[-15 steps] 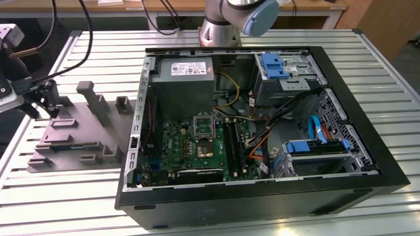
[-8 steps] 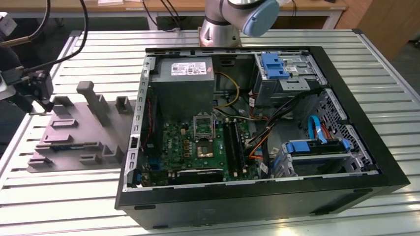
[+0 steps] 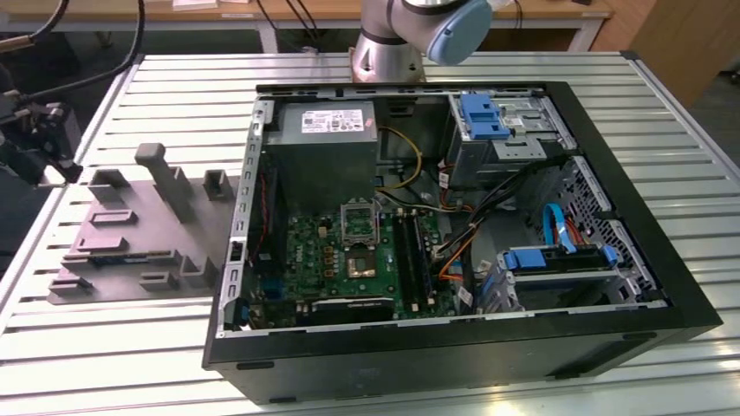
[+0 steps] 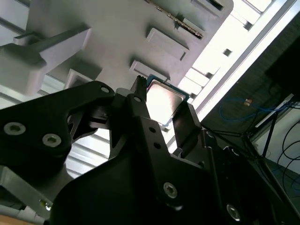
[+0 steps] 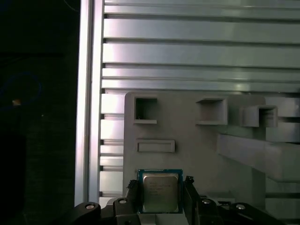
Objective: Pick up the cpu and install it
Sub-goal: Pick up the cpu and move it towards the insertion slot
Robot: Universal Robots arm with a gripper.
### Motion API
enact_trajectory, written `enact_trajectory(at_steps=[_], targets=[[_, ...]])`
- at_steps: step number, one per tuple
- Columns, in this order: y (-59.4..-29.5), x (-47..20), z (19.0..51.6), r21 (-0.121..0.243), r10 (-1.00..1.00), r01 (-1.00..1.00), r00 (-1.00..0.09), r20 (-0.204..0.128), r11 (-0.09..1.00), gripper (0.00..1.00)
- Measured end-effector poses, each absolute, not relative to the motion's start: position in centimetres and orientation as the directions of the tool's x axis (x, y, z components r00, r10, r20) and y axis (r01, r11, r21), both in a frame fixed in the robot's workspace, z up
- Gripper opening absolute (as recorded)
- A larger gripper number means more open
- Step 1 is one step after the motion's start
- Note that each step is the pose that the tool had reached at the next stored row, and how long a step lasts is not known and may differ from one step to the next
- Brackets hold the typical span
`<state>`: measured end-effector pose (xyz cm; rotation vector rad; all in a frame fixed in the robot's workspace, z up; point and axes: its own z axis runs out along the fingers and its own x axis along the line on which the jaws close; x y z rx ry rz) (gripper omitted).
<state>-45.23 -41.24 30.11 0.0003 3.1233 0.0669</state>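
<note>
The cpu (image 5: 160, 191) is a small square chip with a shiny metal top and a green rim. In both wrist views it sits between my two black fingers (image 5: 132, 188), above the grey fixture plate (image 5: 187, 136). My gripper (image 5: 160, 187) is shut on the cpu (image 4: 164, 101) by its opposite edges. In the exterior view my gripper (image 3: 41, 143) hangs at the far left, beyond the left end of the fixture plate (image 3: 127, 234). The open computer case (image 3: 647, 260) lies to the right, with a green motherboard (image 3: 312, 251) and its black-framed socket (image 3: 360, 222).
The fixture plate carries raised blocks and a tall post (image 3: 173, 178). Inside the case are a grey power supply (image 3: 329, 147), blue drive brackets (image 3: 480, 117), cables (image 3: 509, 208) and memory slots (image 3: 417, 251). The slatted table's edge (image 5: 86, 93) runs close beside the gripper.
</note>
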Motion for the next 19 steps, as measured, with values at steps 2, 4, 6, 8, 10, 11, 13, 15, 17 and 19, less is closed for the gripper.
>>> enact_trajectory(at_steps=[2,4,6,8,10,11,13,15,17,19], targets=[[-41.2,-45.2,30.8,0.043,0.001,0.0,-1.0,-0.018,0.999,0.47],[-41.2,-45.2,31.5,0.043,0.0,0.0,-1.0,-0.017,0.999,0.47],[-41.2,-45.2,32.2,0.043,0.001,0.0,-1.0,-0.018,0.999,0.47],[-41.2,-45.2,32.9,0.043,0.0,0.0,-1.0,-0.018,0.999,0.47],[-41.2,-45.2,33.5,0.043,0.0,0.0,-1.0,-0.018,0.999,0.47],[-41.2,-45.2,33.8,0.043,0.001,0.0,-1.0,-0.018,0.999,0.47],[-41.2,-45.2,34.4,0.043,0.0,0.0,-1.0,-0.018,0.999,0.47],[-41.2,-45.2,35.2,0.043,0.0,0.0,-1.0,-0.018,0.999,0.47],[-41.2,-45.2,36.0,0.043,0.0,0.0,-1.0,-0.018,0.999,0.47],[-41.2,-45.2,36.7,0.043,0.001,0.0,-1.0,-0.017,0.999,0.47]])
